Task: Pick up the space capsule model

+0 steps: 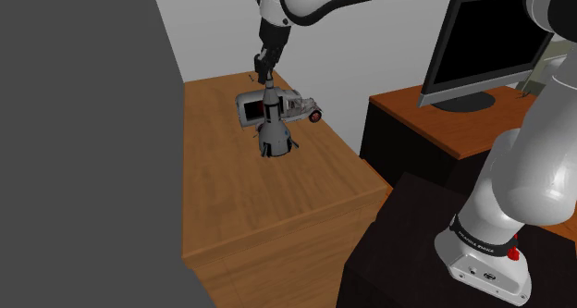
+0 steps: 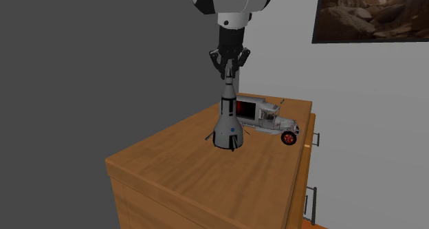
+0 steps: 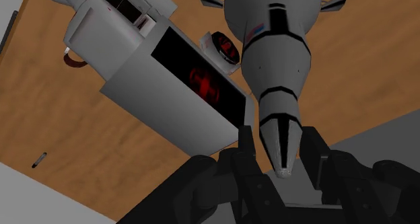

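Two models on the wooden cabinet (image 2: pixel 165 169) top, gripper (image 2: pixel 228 66) at the nose of one.
Upright space capsule model (image 2: pixel 229 121) stands past the middle of the top, toward the wall-side edge; its base seems to rest on the wood. Black fingers (image 3: pixel 247 152) are clamped on its pointed tip from both sides. Grey toy truck (image 2: pixel 268 117) sits just behind it, nearer that rear edge.

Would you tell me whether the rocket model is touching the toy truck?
Cannot tell: in every view the rocket model overlaps the toy truck, hiding any gap or contact.
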`<state>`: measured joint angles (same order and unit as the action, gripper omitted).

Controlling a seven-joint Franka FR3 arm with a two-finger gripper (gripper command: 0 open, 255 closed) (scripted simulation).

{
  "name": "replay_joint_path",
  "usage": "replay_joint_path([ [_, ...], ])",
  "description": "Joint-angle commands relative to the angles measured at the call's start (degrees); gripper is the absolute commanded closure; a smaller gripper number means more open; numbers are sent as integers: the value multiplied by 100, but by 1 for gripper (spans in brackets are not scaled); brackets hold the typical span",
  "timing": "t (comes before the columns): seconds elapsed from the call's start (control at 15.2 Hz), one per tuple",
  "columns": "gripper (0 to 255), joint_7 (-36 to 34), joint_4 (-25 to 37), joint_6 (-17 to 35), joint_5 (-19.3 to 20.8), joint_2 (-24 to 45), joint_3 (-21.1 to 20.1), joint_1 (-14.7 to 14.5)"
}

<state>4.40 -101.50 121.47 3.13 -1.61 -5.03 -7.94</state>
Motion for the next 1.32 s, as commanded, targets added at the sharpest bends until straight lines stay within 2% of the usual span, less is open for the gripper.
replay_joint_path([
  [0.0, 255, 0, -1, -3, -1, 3, -2, -1],
  [0.13, 255, 3, -21, 5, -2, -9, 0, 0],
  [1.12, 255, 48, 1404, -1207, -5, 204, -12, -11],
  [1.25, 255, 49, 1420, -1219, -5, 208, -12, -11],
])
